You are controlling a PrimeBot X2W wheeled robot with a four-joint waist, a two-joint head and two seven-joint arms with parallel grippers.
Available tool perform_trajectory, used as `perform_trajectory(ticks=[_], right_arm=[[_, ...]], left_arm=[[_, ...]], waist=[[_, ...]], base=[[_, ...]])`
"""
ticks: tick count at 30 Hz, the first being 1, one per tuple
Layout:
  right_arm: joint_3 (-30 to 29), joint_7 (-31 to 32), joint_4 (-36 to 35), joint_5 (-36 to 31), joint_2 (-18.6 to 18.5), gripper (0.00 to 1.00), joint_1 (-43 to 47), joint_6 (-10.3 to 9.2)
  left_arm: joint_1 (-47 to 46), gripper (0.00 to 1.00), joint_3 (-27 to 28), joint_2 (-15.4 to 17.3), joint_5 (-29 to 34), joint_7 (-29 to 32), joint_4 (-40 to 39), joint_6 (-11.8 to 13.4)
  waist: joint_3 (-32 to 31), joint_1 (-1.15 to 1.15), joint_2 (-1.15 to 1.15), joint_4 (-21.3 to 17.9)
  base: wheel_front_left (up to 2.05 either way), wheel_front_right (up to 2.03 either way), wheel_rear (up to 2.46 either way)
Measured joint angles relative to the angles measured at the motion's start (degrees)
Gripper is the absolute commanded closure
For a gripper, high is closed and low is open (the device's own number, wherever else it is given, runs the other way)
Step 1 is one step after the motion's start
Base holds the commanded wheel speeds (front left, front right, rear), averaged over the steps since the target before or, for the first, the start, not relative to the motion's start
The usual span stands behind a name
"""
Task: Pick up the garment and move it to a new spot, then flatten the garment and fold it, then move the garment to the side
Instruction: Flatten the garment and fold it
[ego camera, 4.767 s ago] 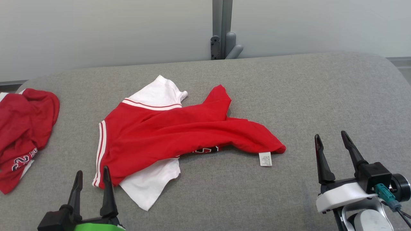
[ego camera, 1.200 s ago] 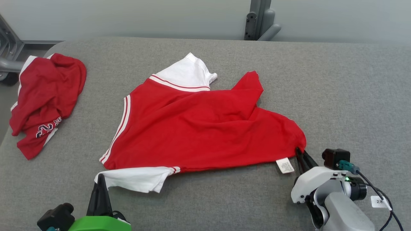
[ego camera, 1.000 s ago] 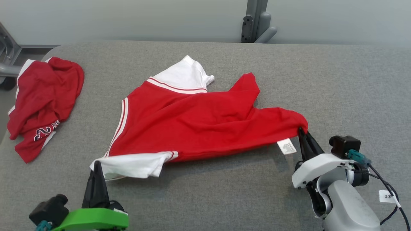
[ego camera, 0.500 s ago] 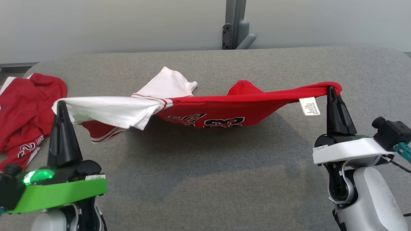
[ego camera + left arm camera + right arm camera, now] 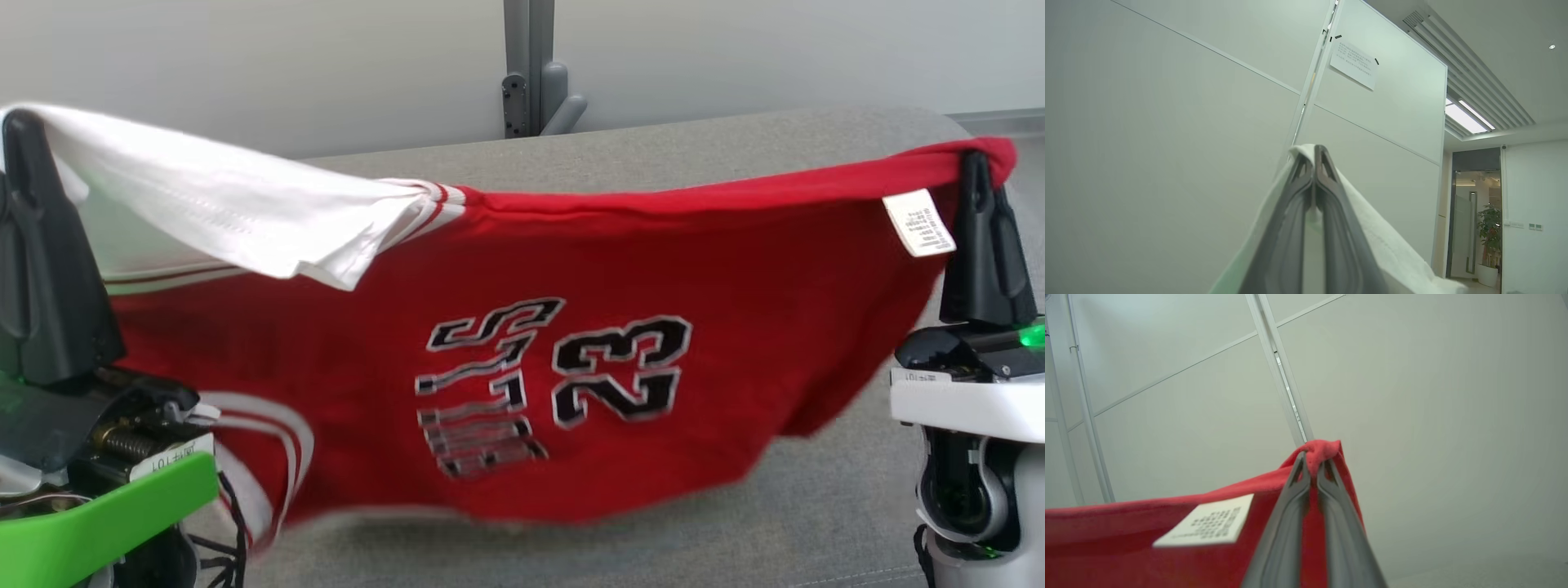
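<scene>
While the left gripper (image 5: 20, 126), upper left, and the right gripper (image 5: 971, 159), upper right, each clamped one end, the shirt (image 5: 571, 269) hung stretched sideways between them.

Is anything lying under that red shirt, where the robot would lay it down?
Nothing visible. The red shirt hangs from the left gripper and right gripper above the grey surface, bare below its hem; the part behind the shirt is hidden.
</scene>
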Motion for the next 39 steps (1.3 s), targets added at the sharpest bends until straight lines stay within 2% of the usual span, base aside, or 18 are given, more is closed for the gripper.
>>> perform_trajectory(ticks=[3, 6, 10, 13, 15, 19, 20, 21, 23, 27, 32, 37, 39], right_arm=[[-0.5, 2.8, -3.7, 0.8, 0.1, 1.00, 0.7, 0.00], [-0.4, 5.6, -3.9, 0.8, -0.1, 1.00, -0.4, -0.01], [1.8, 8.1, 0.0, 3.2, -0.3, 1.00, -7.4, -0.02], [3.4, 9.4, 5.1, 4.4, -1.3, 1.00, -15.9, -0.02], [4.0, 9.8, 9.7, 4.7, -1.8, 1.00, -23.1, -0.03], [5.1, 8.8, 20.1, 1.3, -3.1, 1.00, -40.5, -0.02], [4.9, 7.2, 26.5, -0.7, -3.3, 1.00, -49.6, -0.02], [4.6, 6.4, 30.2, -2.1, -3.2, 1.00, -53.8, -0.02], [2.4, 5.2, 38.2, -2.4, -1.9, 1.00, -61.5, -0.04], [-2.1, 1.7, 52.3, -8.4, -1.4, 1.00, -74.2, -0.03], [-6.0, -1.0, 64.4, -15.1, -0.8, 1.00, -81.2, -0.02], [-7.9, -2.3, 72.4, -18.4, -0.5, 1.00, -79.9, -0.02], [-7.6, -2.3, 73.9, -18.8, -0.5, 1.00, -78.5, -0.02]], left_arm=[[-2.3, 1.00, -1.1, 0.1, -0.6, 2.6, -1.6, 0.4], [-5.4, 1.00, -1.6, 0.6, -1.3, 4.5, 0.1, 0.5], [-11.1, 1.00, -2.3, 1.0, -2.1, 6.1, 6.6, -0.3], [-17.8, 1.00, -2.3, 1.5, -2.3, 6.5, 12.7, -1.5], [-24.5, 1.00, -2.0, 2.3, -1.8, 6.5, 17.7, -2.4], [-41.5, 1.00, -1.5, 3.4, 0.3, 5.4, 28.6, -3.6], [-50.1, 1.00, -1.8, 3.6, 2.2, 4.3, 35.2, -4.1], [-54.1, 1.00, -1.8, 3.5, 2.8, 3.5, 38.7, -4.3], [-61.2, 1.00, -1.9, 2.8, 3.4, 1.2, 45.1, -4.6], [-71.3, 1.00, -4.3, 1.5, 6.6, -2.9, 55.9, -6.1], [-77.2, 1.00, -5.5, -1.3, 7.4, -5.7, 65.2, -7.3], [-73.7, 1.00, -4.5, -3.4, 6.9, -6.5, 71.9, -8.7], [-70.9, 1.00, -2.7, -4.0, 6.6, -6.6, 71.5, -9.2]], waist=[[0.7, 0.00, 0.00, -0.5], [2.1, 0.00, 0.00, -0.7], [5.0, 0.00, 0.00, -0.7], [7.8, 0.00, 0.00, -0.6], [9.9, 0.00, 0.00, -0.5], [14.6, 0.00, 0.00, -0.2], [17.1, 0.02, 0.00, 0.1], [18.3, 0.03, 0.00, 0.2], [20.7, 0.03, 0.00, 0.5], [24.6, 0.03, 0.00, 1.7], [28.7, 0.02, 0.00, 4.0], [33.3, 0.02, 0.00, 6.2], [35.1, 0.02, 0.00, 6.9]], base=[[0.00, 0.00, 0.00], [0.00, 0.00, 0.00], [0.00, 0.00, 0.00], [0.00, 0.00, 0.00], [0.00, 0.00, 0.00], [0.00, 0.00, 0.00], [0.00, 0.00, 0.00], [0.00, 0.00, 0.00], [0.00, 0.00, 0.00], [0.00, 0.00, 0.00], [0.00, 0.00, 0.00], [0.00, 0.00, 0.00], [0.00, 0.00, 0.00]])
